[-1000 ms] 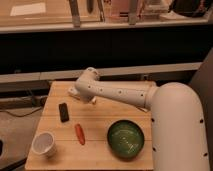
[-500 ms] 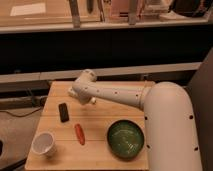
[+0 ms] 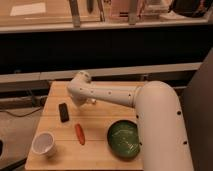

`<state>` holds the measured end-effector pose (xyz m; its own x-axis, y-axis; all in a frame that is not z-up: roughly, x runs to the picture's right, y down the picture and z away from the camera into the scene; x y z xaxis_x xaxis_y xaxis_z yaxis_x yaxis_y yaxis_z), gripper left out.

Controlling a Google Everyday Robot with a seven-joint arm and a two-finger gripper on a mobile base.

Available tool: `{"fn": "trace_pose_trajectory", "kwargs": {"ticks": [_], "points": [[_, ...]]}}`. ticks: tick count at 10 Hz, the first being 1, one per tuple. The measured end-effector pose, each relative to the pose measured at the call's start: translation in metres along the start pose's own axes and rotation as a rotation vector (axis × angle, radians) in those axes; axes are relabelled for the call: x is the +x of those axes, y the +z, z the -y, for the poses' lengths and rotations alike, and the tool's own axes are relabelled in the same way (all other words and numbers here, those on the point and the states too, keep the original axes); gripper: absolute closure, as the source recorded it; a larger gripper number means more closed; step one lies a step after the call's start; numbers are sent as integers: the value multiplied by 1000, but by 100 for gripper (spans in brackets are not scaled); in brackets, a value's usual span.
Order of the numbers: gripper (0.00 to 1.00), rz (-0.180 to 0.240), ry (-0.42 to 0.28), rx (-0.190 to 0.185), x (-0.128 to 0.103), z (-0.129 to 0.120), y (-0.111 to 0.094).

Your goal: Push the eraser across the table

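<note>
Approach step, by my reading: tool (image 3: 79, 100) sits left of centre over the counter (image 3: 100, 117), open-or-closed state cannot be told, black eraser (image 3: 64, 112) just lower left of it, untouched; next move calls for lowering beside the eraser, then sweeping sideways.

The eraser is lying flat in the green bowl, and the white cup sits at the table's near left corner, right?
Not quite. The camera view shows the eraser lying flat on the table, left of the green bowl, not in it. The white cup does sit at the near left corner. The gripper is at the arm's end, just right of the eraser.
</note>
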<state>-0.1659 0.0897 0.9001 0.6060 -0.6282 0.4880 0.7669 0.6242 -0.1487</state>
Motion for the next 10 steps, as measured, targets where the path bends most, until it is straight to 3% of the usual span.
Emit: {"fn": "trace_pose_trajectory", "kwargs": {"ticks": [6,10], "points": [[96,25,-55,-1,-30,31,11],[96,35,-75,3,-35,37,13]]}}
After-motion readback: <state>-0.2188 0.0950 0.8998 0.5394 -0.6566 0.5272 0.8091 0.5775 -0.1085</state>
